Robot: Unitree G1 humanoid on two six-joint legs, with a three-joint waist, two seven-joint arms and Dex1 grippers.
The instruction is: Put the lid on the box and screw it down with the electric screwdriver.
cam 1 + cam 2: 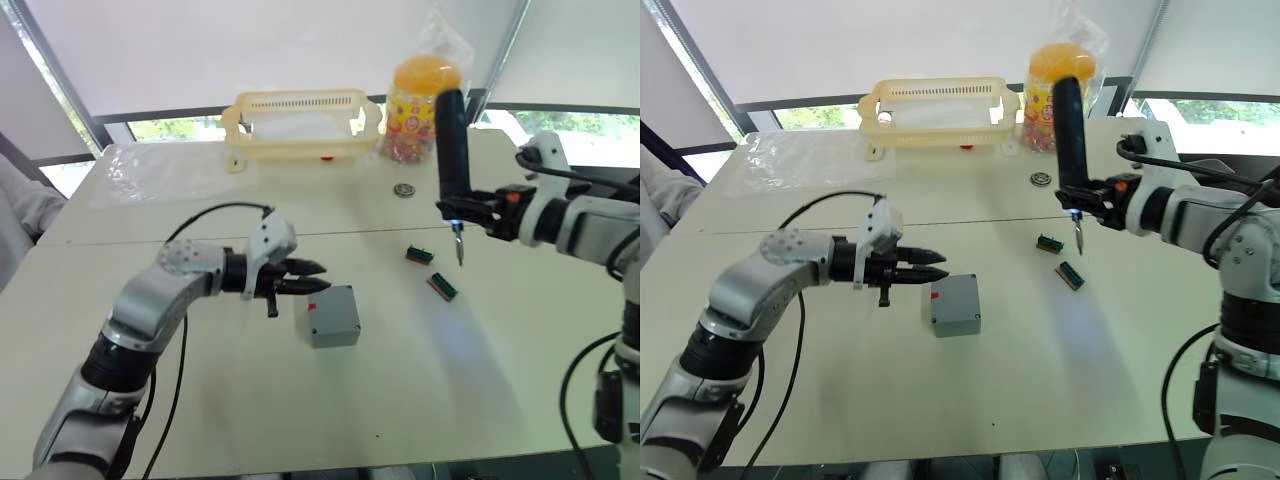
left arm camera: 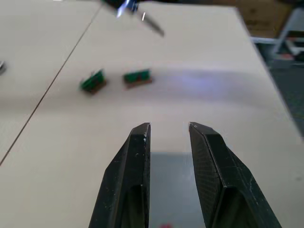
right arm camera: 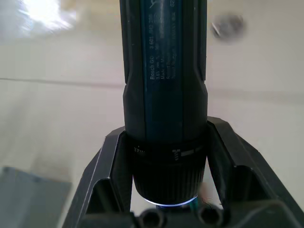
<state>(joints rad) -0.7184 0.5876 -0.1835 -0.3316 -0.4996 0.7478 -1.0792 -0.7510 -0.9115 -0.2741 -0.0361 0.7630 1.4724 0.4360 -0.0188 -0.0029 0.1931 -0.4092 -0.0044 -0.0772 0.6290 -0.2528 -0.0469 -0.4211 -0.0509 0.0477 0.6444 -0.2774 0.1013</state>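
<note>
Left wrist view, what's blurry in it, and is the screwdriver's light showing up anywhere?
Left wrist view: the bit strips are soft, the screwdriver tip smeared. Left eye view: a bluish glow at the electric screwdriver tip. Right wrist view: a lit ring under its collar.
</note>
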